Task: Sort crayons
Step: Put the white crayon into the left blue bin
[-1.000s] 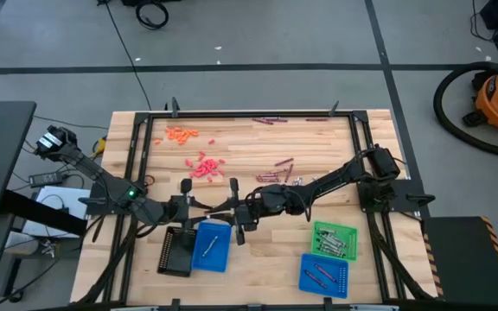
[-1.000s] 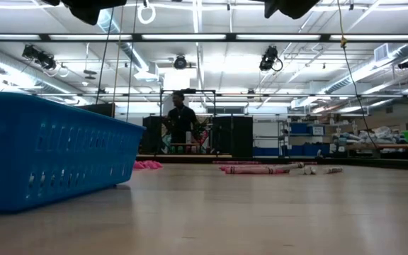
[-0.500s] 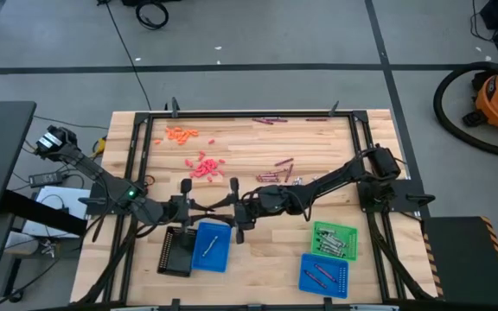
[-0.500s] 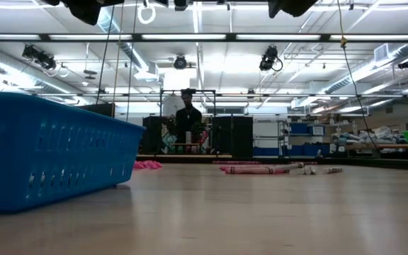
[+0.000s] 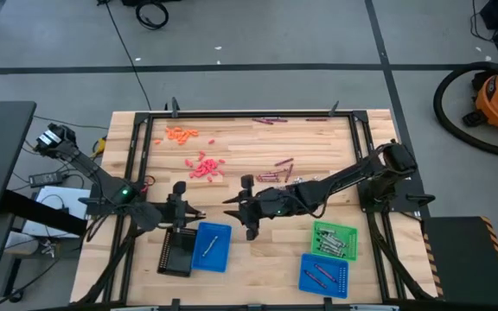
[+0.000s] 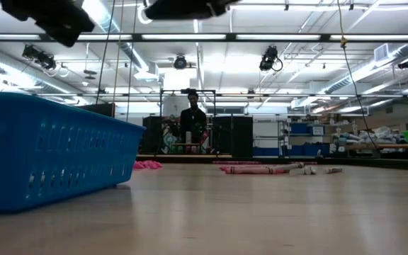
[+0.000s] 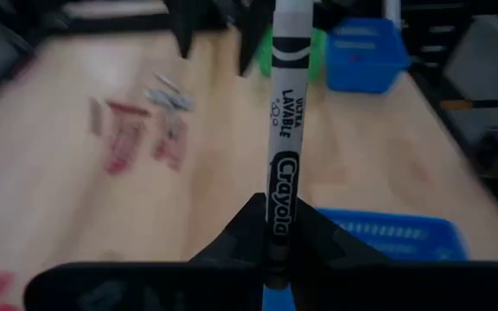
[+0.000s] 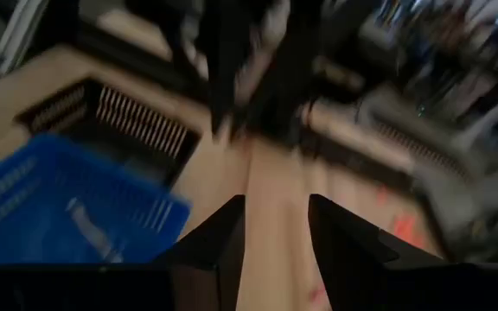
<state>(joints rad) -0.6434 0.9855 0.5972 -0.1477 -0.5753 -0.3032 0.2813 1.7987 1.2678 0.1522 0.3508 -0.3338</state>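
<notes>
My left gripper (image 5: 195,212) (image 7: 277,250) hangs above the table just beyond the black tray (image 5: 175,251), shut on a silver-grey crayon (image 7: 284,112) with a black label. My right gripper (image 5: 232,204) (image 8: 275,233) faces it a short way to the right, open, with nothing between its fingers. Loose crayons lie on the wood in heaps: orange (image 5: 180,134), red-pink (image 5: 204,166), dark purple (image 5: 277,171). One grey crayon (image 5: 213,243) lies in the blue tray (image 5: 199,256) beside the black one. My left gripper pinches the crayon near one end (image 7: 280,216) between its two fingers. The fingers come roughly level from the table's left. The rest of the crayon stands out past the fingertips, its free end (image 7: 290,17) touching nothing. It is lifted clear of the table.
A green tray (image 5: 334,240) and a second blue tray (image 5: 325,276), both holding crayons, stand at the near right. More purple crayons (image 5: 271,121) lie near the far edge. Black frame rails run along the table's sides. A person (image 6: 192,127) stands far behind the table.
The two grippers stood tip to tip over the table's middle and have drawn apart. My left gripper has barely moved and has shut on the crayon. My right gripper has come down and swung a little toward the far edge.
</notes>
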